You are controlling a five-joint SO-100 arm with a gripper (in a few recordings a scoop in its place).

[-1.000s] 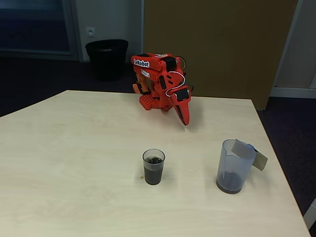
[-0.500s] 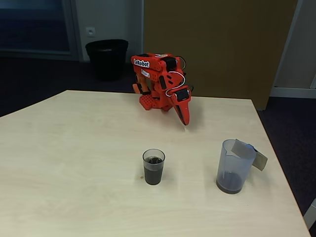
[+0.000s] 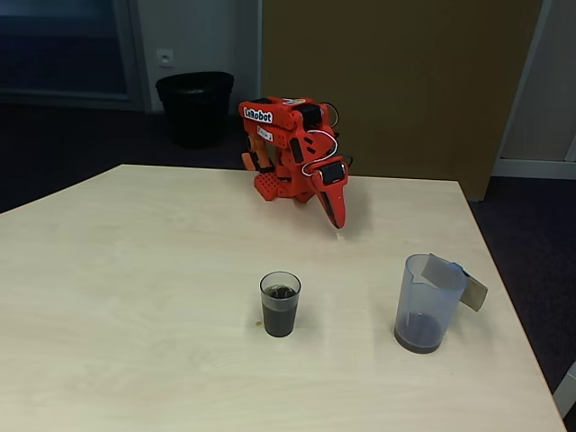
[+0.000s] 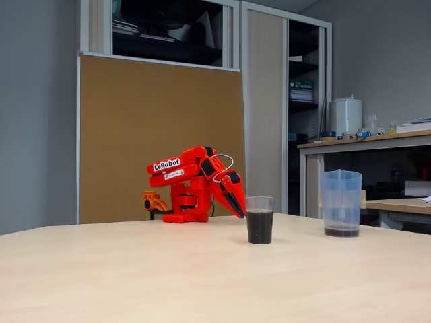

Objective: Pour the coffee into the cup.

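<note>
The cup (image 3: 280,303) stands upright on the tabletop (image 3: 135,297), mostly full of coffee (image 3: 280,317) — dark, nearly black. To its right in both fixed views, well apart, stands the jug (image 3: 426,302) with a shallow dark layer at its bottom. Beyond the cup, the folded red arm (image 3: 288,148) points its tool (image 3: 334,209) down at the tabletop — fingers together, holding nothing.

Clear plastic cup (image 3: 280,303), translucent plastic jug (image 3: 425,303), matt pale wood-look table (image 3: 135,297).
</note>
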